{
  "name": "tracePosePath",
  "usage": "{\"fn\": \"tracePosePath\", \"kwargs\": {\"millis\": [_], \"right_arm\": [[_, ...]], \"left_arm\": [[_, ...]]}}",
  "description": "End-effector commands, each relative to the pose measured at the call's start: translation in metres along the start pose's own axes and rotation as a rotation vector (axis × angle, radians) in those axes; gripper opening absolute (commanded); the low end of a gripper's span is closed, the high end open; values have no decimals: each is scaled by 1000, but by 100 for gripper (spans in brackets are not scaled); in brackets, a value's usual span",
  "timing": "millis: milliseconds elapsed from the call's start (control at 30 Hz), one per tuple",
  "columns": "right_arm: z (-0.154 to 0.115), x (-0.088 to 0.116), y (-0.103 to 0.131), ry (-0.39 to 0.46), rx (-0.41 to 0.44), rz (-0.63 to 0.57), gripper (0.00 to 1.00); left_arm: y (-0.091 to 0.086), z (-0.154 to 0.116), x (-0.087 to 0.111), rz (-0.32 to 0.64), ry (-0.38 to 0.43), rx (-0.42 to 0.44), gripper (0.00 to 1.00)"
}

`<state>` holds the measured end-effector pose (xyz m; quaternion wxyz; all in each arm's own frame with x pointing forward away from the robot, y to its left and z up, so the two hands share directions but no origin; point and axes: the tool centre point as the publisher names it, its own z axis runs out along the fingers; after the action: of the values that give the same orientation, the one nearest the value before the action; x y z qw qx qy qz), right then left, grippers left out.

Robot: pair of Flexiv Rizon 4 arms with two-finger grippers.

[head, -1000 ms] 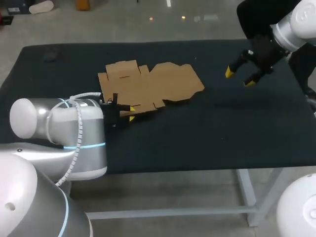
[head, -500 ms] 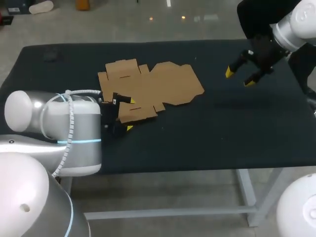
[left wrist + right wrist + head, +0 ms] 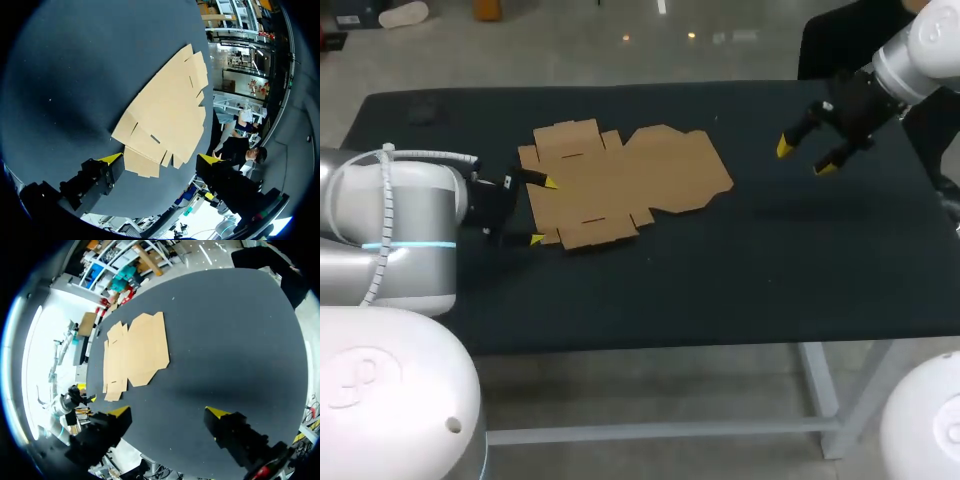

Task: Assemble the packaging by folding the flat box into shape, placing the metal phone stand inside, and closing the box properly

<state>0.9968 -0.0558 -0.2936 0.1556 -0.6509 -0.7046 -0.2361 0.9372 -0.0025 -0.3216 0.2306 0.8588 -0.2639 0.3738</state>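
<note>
The flat box lies unfolded on the counter, left of middle, nearer the far edge. Left jaws stand released at its left edge, grasping nothing; right jaws hang released by the far right corner, well apart from it

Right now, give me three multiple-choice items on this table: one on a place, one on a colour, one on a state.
1. The cardboard box lies: A at the far right edge; B by the left fingers; C on the floor.
2. The table is: A white; B green; C black.
3. The box is: A flat; B folded up; C closed.
B: it sits by the left fingers. C: its top is black. A: every flap lies unfolded.
</note>
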Motion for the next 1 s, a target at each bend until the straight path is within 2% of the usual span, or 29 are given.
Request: {"fn": "tracePosePath", "kwargs": {"millis": [33, 167, 300, 333, 500, 633, 733, 767, 1000], "right_arm": [[0, 0, 0, 2, 0, -1, 100], [0, 0, 0, 2, 0, -1, 100], [0, 0, 0, 2, 0, -1, 100], [0, 0, 0, 2, 0, -1, 100], [0, 0, 0, 2, 0, -1, 100], [0, 0, 0, 2, 0, -1, 100], [0, 0, 0, 2, 0, -1, 100], [0, 0, 0, 2, 0, -1, 100], [0, 0, 0, 2, 0, -1, 100]], "left_arm": [[-10, -16, 5, 47, -181, -352, 100], [-24, -17, 5, 112, -172, -377, 100], [-34, -16, 7, 193, -195, -385, 100], [-38, -14, 8, 183, -197, -376, 100], [-53, -9, 14, 260, -208, -399, 100], [-61, -7, 20, 345, -220, -439, 100], [-66, -4, 24, 453, -269, -513, 100], [-70, -4, 26, 448, -305, -486, 100], [-70, -4, 26, 448, -305, -486, 100]]}}
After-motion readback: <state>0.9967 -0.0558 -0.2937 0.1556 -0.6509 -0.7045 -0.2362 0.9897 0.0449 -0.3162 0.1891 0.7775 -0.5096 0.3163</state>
